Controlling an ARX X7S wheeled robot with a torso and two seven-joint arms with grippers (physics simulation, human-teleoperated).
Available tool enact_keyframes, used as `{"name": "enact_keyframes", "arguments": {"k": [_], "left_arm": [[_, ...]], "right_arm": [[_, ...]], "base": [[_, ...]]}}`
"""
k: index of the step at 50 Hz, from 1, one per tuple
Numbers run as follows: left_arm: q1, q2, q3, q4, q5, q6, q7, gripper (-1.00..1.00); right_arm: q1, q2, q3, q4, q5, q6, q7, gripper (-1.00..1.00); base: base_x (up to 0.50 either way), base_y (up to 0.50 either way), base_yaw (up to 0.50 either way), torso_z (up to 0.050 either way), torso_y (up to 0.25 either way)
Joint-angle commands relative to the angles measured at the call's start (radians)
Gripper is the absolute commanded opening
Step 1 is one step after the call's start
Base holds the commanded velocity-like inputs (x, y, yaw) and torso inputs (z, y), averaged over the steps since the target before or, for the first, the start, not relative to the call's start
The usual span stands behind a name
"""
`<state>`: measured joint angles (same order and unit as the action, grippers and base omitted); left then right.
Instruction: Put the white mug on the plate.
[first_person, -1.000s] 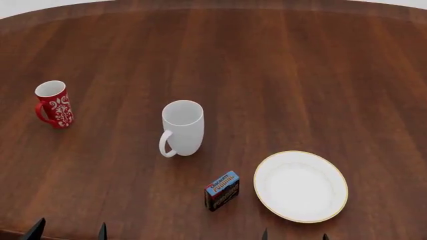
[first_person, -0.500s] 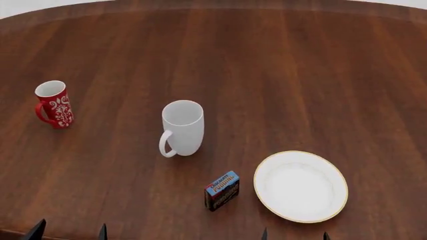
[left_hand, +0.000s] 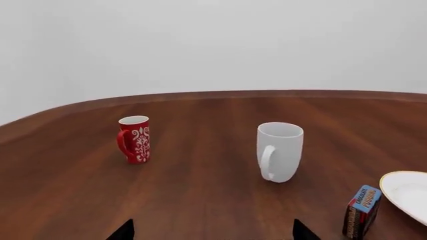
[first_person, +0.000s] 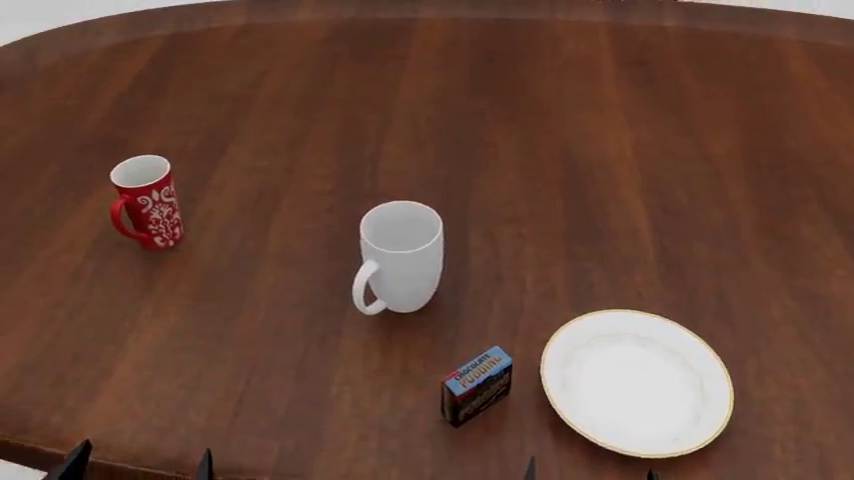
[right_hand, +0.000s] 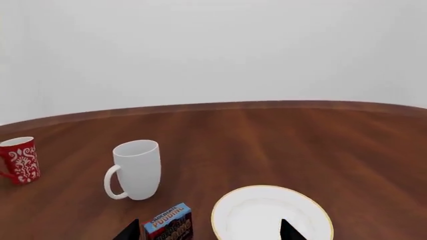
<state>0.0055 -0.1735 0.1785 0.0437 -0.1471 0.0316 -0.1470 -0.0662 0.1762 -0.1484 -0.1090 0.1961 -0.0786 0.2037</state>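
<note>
Between the earlier head frames and this one the whole scene slid rightward and slightly down in view, so the head or base had moved; nothing on the table changed place relative to its neighbours. White mug (first_person: 400, 255) stood upright near the middle of the table (first_person: 601, 150), untouched, mouth up, loop handle turned toward the robot and a little to its left, which probably favoured a grasp across the body or rim. Plate (first_person: 637, 382) lay flat and bare, nearer the robot and to the mug's right, apart from it. A small pudding box (first_person: 477, 385) stood just beside the plate's left edge, between mug and plate, a thing to clear on the carry. Red mug (first_person: 147, 201) stood well off to the left. Left gripper (left_hand: 212, 231) and right gripper (right_hand: 209, 231) showed only dark fingertips at the near edge of view, low and short of the table edge; jaws set apart on both, holding nothing. Reach not yet begun.
</note>
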Motion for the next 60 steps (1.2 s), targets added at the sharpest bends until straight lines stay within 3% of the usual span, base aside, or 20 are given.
{"name": "enact_keyframes", "arguments": {"k": [1,27,45,52,60], "left_arm": [[0.0,-0.005,0.008,0.003,-0.002,-0.003,-0.01,1.0],[-0.002,-0.016,0.027,0.004,-0.013,0.001,-0.019,1.0],[-0.003,-0.024,0.038,0.011,-0.019,-0.005,-0.03,1.0],[-0.001,-0.035,0.037,0.041,-0.02,-0.022,-0.038,1.0],[-0.023,-0.096,0.027,0.302,0.006,-0.183,-0.083,1.0]], "right_arm": [[0.003,0.007,-0.008,0.01,0.006,0.0,0.003,1.0],[-0.003,0.022,-0.022,-0.006,0.014,0.009,0.021,1.0],[0.003,0.029,-0.016,-0.027,0.02,0.062,0.064,1.0],[0.028,0.043,-0.016,-0.065,0.035,0.152,0.083,1.0],[0.116,0.125,-0.007,-0.346,0.073,0.418,0.115,1.0]], "base": [[0.01,0.0,0.33,0.0,0.0],[0.01,0.0,0.31,0.0,0.0],[0.0,0.0,0.0,0.0,0.0],[0.0,0.0,0.0,0.0,0.0],[0.0,0.0,0.0,0.0,0.0]]}}
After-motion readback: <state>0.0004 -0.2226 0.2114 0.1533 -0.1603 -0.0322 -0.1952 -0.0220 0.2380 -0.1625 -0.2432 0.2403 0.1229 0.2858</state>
